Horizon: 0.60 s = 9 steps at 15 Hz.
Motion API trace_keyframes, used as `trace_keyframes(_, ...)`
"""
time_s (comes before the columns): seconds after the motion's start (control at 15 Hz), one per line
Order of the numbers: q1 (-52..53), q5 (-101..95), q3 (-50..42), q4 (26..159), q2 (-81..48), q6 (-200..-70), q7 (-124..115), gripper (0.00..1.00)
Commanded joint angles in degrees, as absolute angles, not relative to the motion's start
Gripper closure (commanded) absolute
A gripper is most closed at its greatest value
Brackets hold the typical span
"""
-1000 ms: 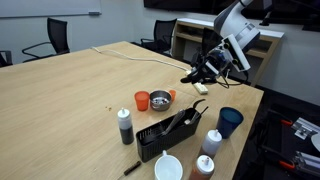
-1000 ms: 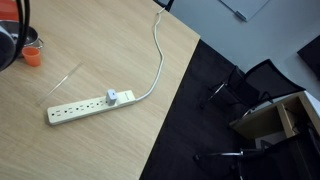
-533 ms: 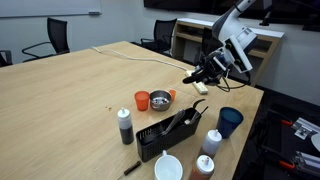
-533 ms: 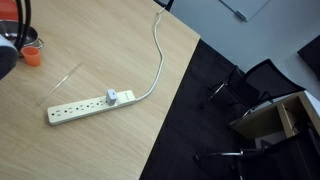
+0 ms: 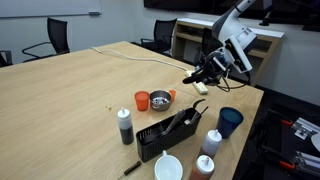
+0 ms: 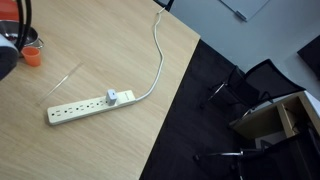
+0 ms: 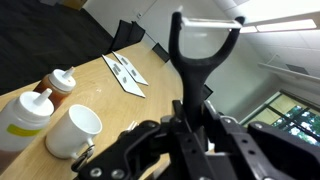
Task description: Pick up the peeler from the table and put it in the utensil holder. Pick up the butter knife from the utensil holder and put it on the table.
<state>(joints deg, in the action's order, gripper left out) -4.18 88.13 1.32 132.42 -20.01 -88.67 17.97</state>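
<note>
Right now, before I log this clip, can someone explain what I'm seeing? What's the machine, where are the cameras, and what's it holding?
It's one robot arm with a two-fingered claw, hanging above a wooden table. Two pictures come from cameras standing in the room; the third looks out from the arm's wrist. On the table: a black utensil holder, an orange cup, a blue cup, a white mug, bottles, and in an exterior view a power strip. The claw appears shut on a black Y-shaped peeler.
</note>
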Motion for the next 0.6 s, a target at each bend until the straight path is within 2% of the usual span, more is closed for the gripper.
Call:
trace_keyframes(0.0,-3.24,90.21,-0.48,132.98,-19.52,-86.95,18.49,0.94)
trace_keyframes(0.53,-3.86,93.39,-2.84,138.22,-19.55,-83.42,16.64,0.94)
